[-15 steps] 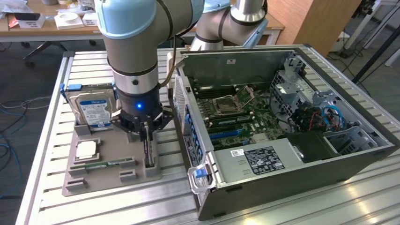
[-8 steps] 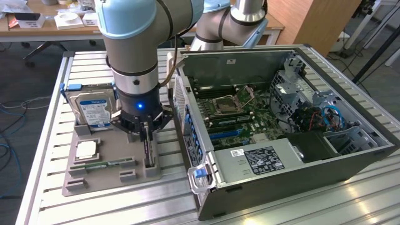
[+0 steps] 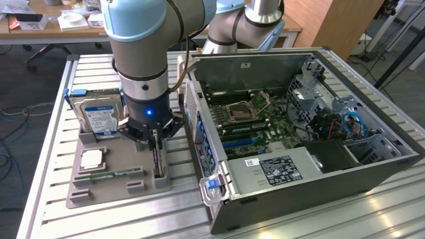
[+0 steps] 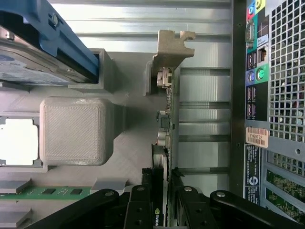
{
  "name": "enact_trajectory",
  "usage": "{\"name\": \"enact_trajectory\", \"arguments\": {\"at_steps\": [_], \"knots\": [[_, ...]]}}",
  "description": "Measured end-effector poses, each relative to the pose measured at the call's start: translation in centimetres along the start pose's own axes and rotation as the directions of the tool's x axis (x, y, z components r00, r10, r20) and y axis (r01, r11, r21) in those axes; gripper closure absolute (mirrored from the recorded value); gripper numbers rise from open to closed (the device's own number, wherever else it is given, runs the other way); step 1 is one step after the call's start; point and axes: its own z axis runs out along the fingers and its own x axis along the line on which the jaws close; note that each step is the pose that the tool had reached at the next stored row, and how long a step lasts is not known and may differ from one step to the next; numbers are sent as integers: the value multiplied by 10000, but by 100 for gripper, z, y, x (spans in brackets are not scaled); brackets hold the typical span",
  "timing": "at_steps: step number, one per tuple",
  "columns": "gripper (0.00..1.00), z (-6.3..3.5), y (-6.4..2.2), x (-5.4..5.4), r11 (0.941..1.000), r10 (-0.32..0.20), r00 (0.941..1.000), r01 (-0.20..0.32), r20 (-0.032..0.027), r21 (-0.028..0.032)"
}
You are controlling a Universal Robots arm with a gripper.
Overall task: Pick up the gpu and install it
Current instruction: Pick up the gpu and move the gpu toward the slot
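The gpu (image 4: pixel 167 119) stands on edge in its slot at the grey holder tray's (image 3: pixel 109 191) edge nearest the open computer case (image 3: pixel 371 172). The claw (image 4: pixel 163 193) straddles its upper edge (fingers pressed against both faces), clamped on it.

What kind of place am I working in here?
Probably a robotics lab or workshop: an open computer case sits on a slatted metal table beside a grey printed fixture holding a hard drive, with cluttered desks behind.
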Motion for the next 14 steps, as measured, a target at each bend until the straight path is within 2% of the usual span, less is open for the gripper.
{"name": "enact_trajectory", "arguments": {"at_steps": [6, 14], "knots": [[74, -110, 4, -2, 10000, 0, 10000, 0, -4, 6], [74, -371, 14, -9, 10000, 1, 10000, -1, -5, 6]]}}
